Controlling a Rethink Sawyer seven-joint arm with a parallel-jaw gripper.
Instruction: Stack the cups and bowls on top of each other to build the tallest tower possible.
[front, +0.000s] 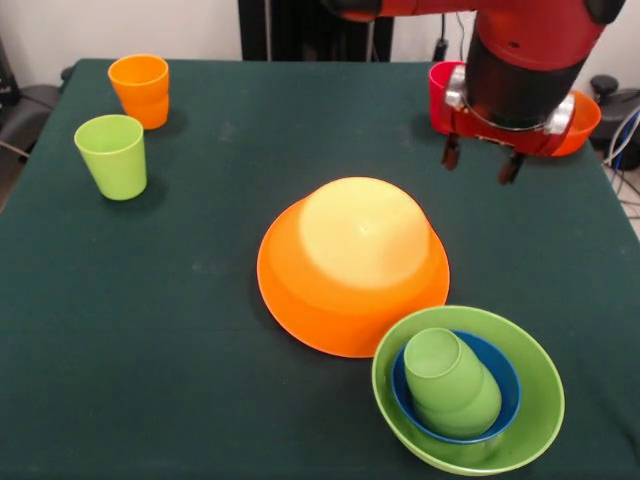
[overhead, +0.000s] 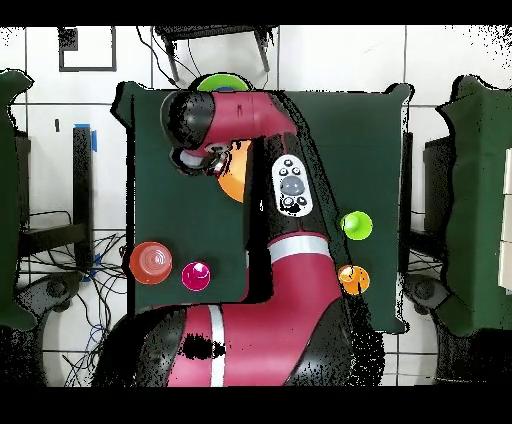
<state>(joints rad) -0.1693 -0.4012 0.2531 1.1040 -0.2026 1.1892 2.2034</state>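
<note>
- The jaws (front: 482, 165) of the red and black arm (front: 525, 55) hang above the dark green surface (front: 150, 300), their two dark tips spread apart with nothing between them.
- Just behind the jaws, partly hidden by the arm, a red-pink cup (front: 438, 92) stands upright on the surface; in the overhead view it shows as a magenta circle (overhead: 196, 276).
- Beside that cup, on the other side of the arm, a small red-orange bowl (front: 582, 122) peeks out; from overhead it lies right next to the cup (overhead: 151, 262).
- In front of the jaws, toward the camera in the front view, a very large orange bowl (front: 330, 300) lies upside down near the middle of the surface, its domed base glowing pale yellow.
- Further forward still, touching or nearly touching the orange bowl's rim, a large light green bowl (front: 535, 390) sits upright. Inside it rests a small blue bowl (front: 505, 375), and inside that a green cup (front: 450, 380) stands upside down, tilted slightly.
- Well apart from the jaws, across the surface in the front view, a lime green cup (front: 112, 155) stands upright; overhead it appears beside the arm (overhead: 356, 225).
- Just behind that cup, near the far corner, an orange cup stands upright; overhead it shows as one orange circle (overhead: 352, 279).
- From overhead, the arm covers most of the middle of the surface, hiding much of the orange bowl.
</note>
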